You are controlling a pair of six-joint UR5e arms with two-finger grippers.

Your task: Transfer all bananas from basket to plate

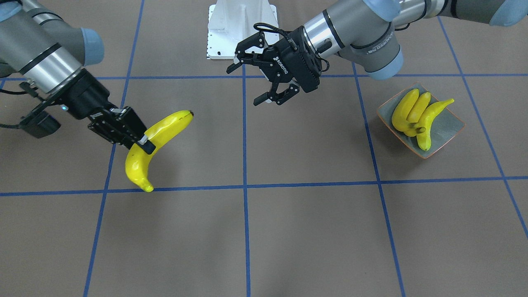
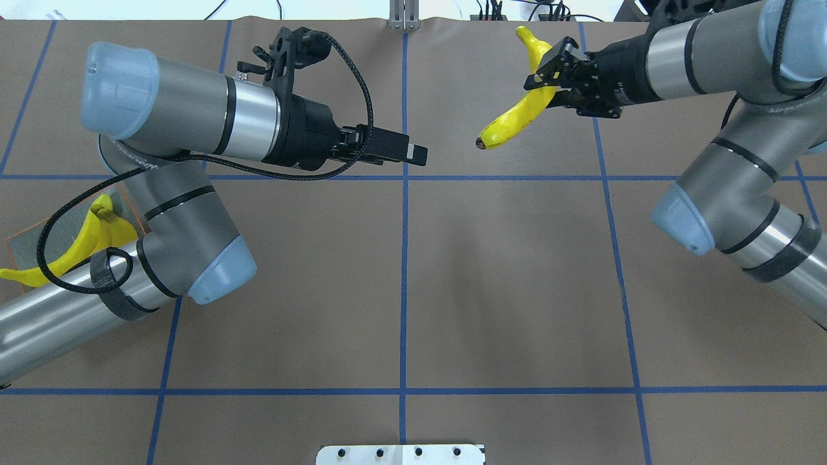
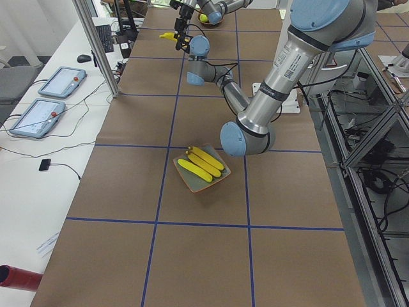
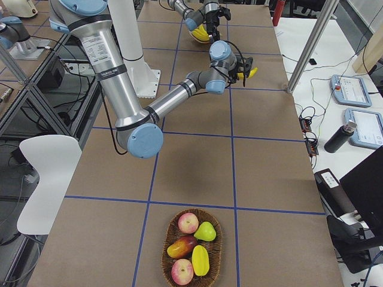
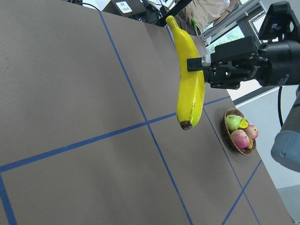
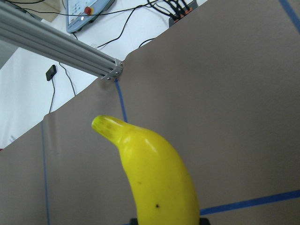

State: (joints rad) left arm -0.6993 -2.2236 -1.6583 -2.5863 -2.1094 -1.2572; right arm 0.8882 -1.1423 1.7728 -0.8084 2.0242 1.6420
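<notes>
Holding one banana (image 1: 165,132) off the table, R gripper (image 1: 142,142) is clamped round its middle. L gripper (image 1: 248,80) gapes wide, empty, facing it but apart. Looks like a hand-over: plate (image 1: 447,123) w/ three bananas (image 1: 412,113) sits on L's side. Next, L needs the free end.

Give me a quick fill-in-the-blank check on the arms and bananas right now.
1. The banana off the plate is gripped by the robot's ___ arm.
2. The left pincer is ___ and empty.
3. The plate holds ___ bananas.
Missing words: right; open; three.
</notes>
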